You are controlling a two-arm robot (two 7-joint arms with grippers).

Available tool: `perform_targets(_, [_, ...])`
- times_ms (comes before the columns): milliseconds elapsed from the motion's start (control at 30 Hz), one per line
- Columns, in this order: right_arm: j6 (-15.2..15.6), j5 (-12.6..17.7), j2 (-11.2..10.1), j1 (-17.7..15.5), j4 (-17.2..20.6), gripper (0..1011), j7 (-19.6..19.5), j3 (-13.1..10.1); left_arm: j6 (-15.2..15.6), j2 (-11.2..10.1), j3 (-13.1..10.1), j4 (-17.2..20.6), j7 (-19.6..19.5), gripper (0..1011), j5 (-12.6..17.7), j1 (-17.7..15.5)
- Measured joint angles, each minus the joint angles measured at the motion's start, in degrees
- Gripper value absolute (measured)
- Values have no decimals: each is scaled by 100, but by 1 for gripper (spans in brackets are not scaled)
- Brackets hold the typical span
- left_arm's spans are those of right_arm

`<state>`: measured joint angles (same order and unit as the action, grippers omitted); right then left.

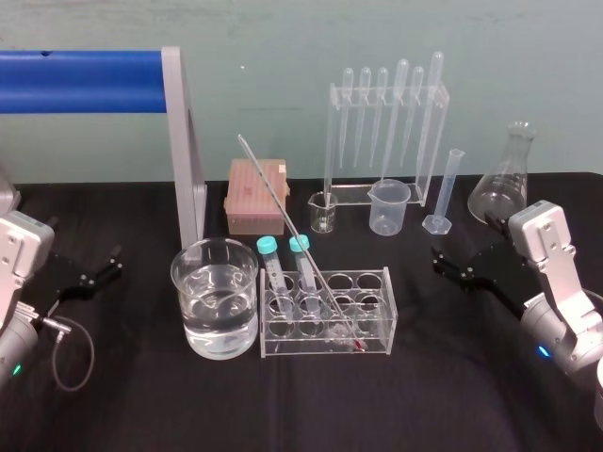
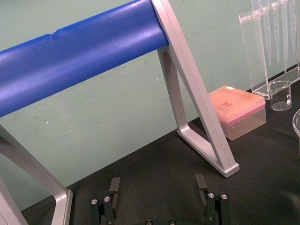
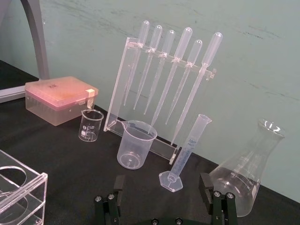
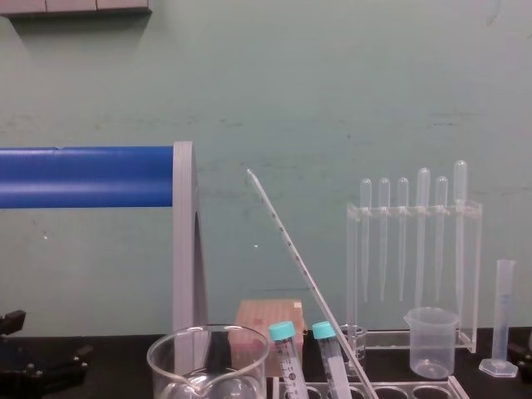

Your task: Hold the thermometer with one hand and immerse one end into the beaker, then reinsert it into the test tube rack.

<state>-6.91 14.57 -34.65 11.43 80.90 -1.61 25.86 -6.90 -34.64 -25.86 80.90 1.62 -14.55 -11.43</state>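
Leaning glass thermometer (image 1: pixel 278 201) in clear rack (image 1: pixel 377 275) beside round beaker (image 1: pixel 184 292); left gripper (image 1: pixel 111 264), right gripper (image 1: pixel 443 264) jaws wide.

The thermometer (image 1: pixel 281 207) is glossy clear glass, the beaker (image 1: pixel 215 273) smooth shiny glass, the test tube rack (image 1: pixel 388 315) glossy clear plastic. Ahead of the jaws of the right gripper (image 1: pixel 452 266) is a cloudy matt plastic cup (image 3: pixel 134 145). Ahead of those of the left gripper (image 1: pixel 115 264) is a satin metal frame (image 2: pixel 197 93) on matt black cloth (image 1: pixel 141 395).

The thermometer (image 1: pixel 281 207) is leaning tilted in the test tube rack (image 1: pixel 375 325). The beaker (image 1: pixel 181 282), holding clear liquid, is standing just beside it.
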Motion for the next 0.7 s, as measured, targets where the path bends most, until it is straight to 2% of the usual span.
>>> perform_targets(700, [-1,-3,0,0,0,1003,-2,0,0,0,0,0,0,1008,0,0])
